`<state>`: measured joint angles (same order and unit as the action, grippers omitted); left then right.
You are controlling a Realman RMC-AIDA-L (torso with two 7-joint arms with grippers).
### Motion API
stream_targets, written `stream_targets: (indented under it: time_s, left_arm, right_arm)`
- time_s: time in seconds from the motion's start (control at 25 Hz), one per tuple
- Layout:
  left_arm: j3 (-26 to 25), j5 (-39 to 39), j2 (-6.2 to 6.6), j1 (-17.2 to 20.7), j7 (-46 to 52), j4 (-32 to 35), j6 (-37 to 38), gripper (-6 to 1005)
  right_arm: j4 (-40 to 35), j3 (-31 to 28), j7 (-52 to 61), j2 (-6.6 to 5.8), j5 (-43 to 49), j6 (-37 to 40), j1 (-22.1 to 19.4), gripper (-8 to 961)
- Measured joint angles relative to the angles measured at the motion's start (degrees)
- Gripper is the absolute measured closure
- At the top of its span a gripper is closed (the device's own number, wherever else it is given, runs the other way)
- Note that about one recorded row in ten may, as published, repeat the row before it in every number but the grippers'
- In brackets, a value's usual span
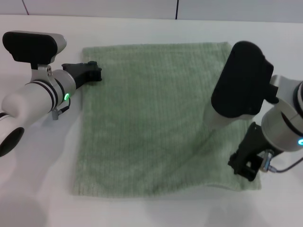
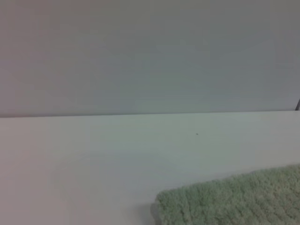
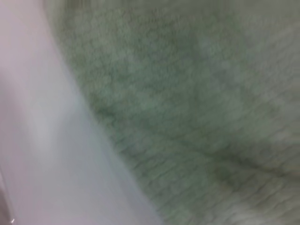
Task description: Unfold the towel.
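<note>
Presently, item one: the towel (image 1: 151, 118), pale sage-green ribbed terry, lies spread nearly flat on the white table (image 1: 38, 198), its slightly longer axis running from the near edge to the far edge. A shallow ridge runs diagonally up from the middle of the near edge toward the right edge; the rest lies smooth. No fold shows in the head view, so the unfolding is judged close to finished.

Item two: the left gripper (image 1: 97, 71), black, sits at the far left corner of the cloth, touching or just beside the edge. Whether its fingers are parted or closed cannot be told. The left wrist view shows a towel corner (image 2: 229, 199) on bare table, with no fingers in sight.

Item three: the right gripper (image 1: 245, 166), black, stands over the near right corner, to the right of the ridge. Its finger state likewise cannot be told. The right wrist view shows only the cloth's edge (image 3: 197, 103) against the table, close up.

Governing relation: the two grippers occupy diagonally opposite corners, the cloth lying between them. The right arm is nearer the remaining ridge; smoothing it would probably mean drawing that corner outward, away from the left gripper.
</note>
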<state>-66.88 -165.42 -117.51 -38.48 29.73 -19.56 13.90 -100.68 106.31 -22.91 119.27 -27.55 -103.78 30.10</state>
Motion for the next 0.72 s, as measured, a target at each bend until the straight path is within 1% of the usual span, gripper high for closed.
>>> stream_targets:
  time_s: [0.12,0.2,0.28,0.32,0.36,0.4,0.44,0.48,0.52,0.64,0.72]
  left_arm:
    - [0.0,0.0,0.08,0.06,0.01,-0.05,0.03,1000]
    - [-0.01,0.0,0.18,0.2,0.12,-0.13,0.13,1001]
    - [-0.01,0.01,0.18,0.23,0.11,-0.16,0.18,1001]
    - [-0.01,0.01,0.18,0.28,0.08,-0.17,0.22,1001]
    - [-0.01,0.01,0.18,0.41,-0.08,-0.22,0.39,1001]
    - [-0.01,0.01,0.18,0.41,-0.08,-0.22,0.39,1001]
    - [0.11,0.01,0.19,0.83,-0.21,-0.26,1.52,1001]
    - [0.11,0.01,0.19,0.83,-0.21,-0.26,1.52,1001]
    - [0.18,0.01,0.19,1.1,-0.28,-0.19,2.4,1000]
    - [0.3,0.0,0.36,1.49,-1.0,0.53,5.6,1000]
    - [0.37,0.0,0.51,1.42,-1.91,0.58,5.89,1000]
  right_arm:
    - [-1.92,-1.82,-1.2,0.0,0.01,0.63,0.16,922]
    - [-3.24,-4.12,-2.14,-0.01,0.14,3.32,0.43,922]
    - [-3.26,-4.72,-2.31,0.0,0.34,4.56,0.54,922]
    - [-3.17,-5.3,-2.44,0.0,0.69,5.96,0.68,922]
    - [-2.65,-5.93,-2.54,0.0,2.95,9.29,0.72,922]
    - [-2.65,-5.93,-2.54,0.0,2.95,9.29,0.72,922]
    - [-2.06,-6.04,-2.58,0.0,5.25,12.15,0.61,922]
    - [-2.06,-6.04,-2.58,0.0,5.25,12.15,0.61,922]
    - [-1.22,-6.11,-2.63,0.0,6.73,14.44,0.47,922]
    - [-0.23,-6.29,-2.66,0.0,6.93,15.91,0.5,922]
    - [-0.02,-6.28,-2.67,0.0,6.94,16.16,0.55,922]
